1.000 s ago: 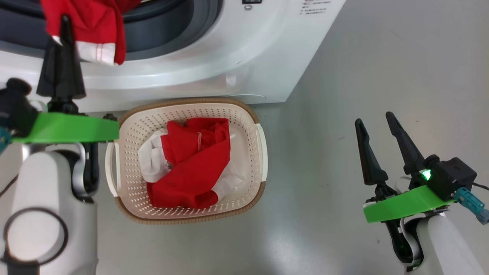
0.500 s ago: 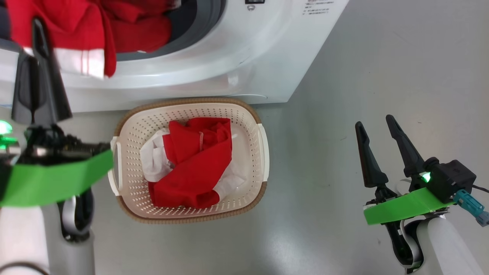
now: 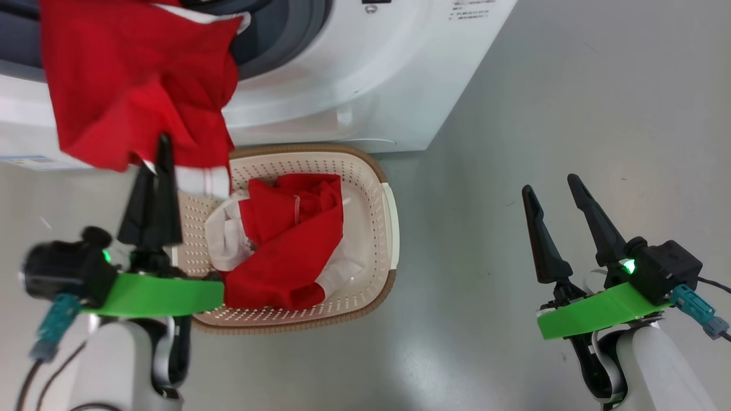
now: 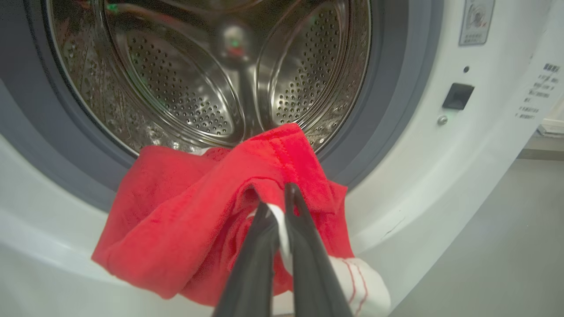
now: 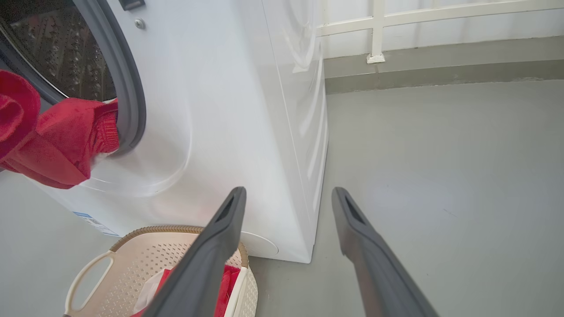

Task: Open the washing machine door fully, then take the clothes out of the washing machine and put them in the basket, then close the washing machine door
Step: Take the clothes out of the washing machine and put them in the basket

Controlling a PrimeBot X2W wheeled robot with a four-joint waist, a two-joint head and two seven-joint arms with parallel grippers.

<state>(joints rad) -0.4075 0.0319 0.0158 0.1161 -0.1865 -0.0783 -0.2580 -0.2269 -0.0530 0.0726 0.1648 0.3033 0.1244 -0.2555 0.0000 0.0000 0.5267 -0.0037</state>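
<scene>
Left gripper (image 3: 163, 149) clamped on red garment (image 3: 131, 74) at white hem, near basket (image 3: 393, 228) left rim. Soft, light, droopy; judge bunched fold best pinch. Right gripper (image 3: 548, 184) apart, empty.

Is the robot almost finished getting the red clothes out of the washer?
Nearly. Done: the washing machine stands open and some red clothes lie in the basket. In hand: the left gripper is shut on another red garment, draped out of the drum. The right gripper is open and empty. Left: drop that garment in the basket, then close the door.
</scene>
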